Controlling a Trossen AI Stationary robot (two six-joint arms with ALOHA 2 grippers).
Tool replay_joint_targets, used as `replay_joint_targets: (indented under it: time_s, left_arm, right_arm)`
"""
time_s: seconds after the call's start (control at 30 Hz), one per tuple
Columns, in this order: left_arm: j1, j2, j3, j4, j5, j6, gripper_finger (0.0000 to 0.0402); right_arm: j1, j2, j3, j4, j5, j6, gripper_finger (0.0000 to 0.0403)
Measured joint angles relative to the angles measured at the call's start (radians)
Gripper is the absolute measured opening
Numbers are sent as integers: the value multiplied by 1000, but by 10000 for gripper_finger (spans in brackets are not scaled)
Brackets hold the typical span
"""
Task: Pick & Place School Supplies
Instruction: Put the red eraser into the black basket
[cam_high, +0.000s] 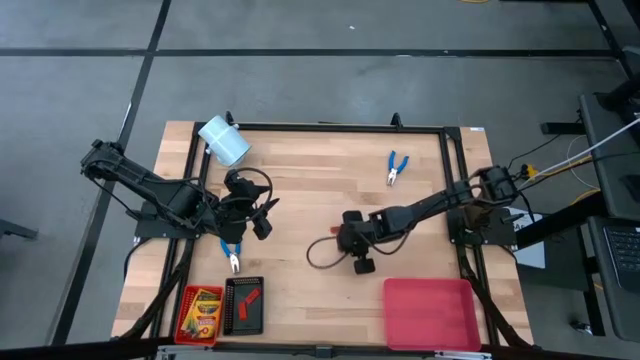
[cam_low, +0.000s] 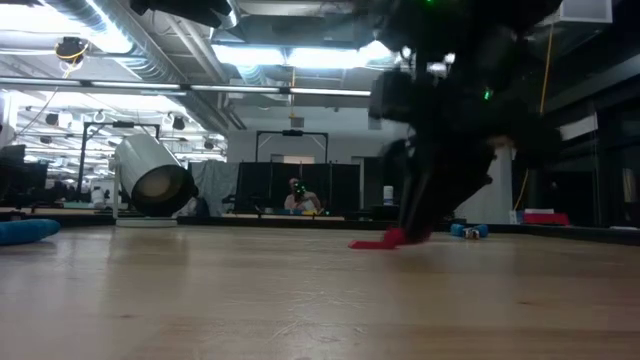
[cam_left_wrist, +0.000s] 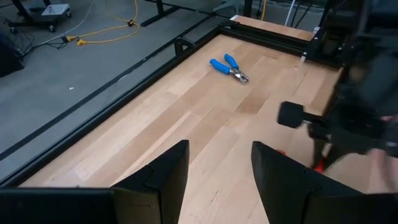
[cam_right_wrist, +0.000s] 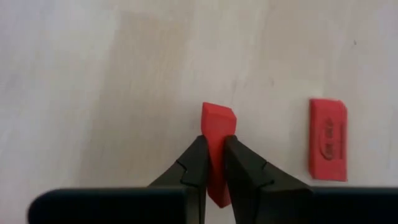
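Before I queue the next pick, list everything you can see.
table: 1, pale wood, black frame
cylinder: 1, pale blue-white, far left corner
pliers: 2, blue handles; one far right, one by the left arm
red pieces: 4; one in the right claw, one flat beside it, two in the black tray
crayon boxes: apparently 2, yellow-green, in the small red tray
small red tray: 1, near edge, left
black tray: 1, beside it
large red tray: 1, near edge, right
person: 1, far room
left claw: open, left of centre
right claw: mid-table, closed on a red piece
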Motion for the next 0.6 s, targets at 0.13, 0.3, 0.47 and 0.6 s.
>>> replay_joint_targets:
  time_s: [0.13,0.3,0.47,0.6]
  left_arm:
    - [0,0,0,0,1,1,171]
    - [0,0,0,0,9,2,171]
    - [0,0,0,-2,23,2,171]
    - [0,0,0,-32,37,-13,171]
  right_arm:
    - [17,-2,56,-65,25,-40,44]
    - [19,-10,125,-95,25,-103,44]
    - [19,-10,216,-103,23,-187,43]
    - [14,-10,292,-79,-14,-243,40]
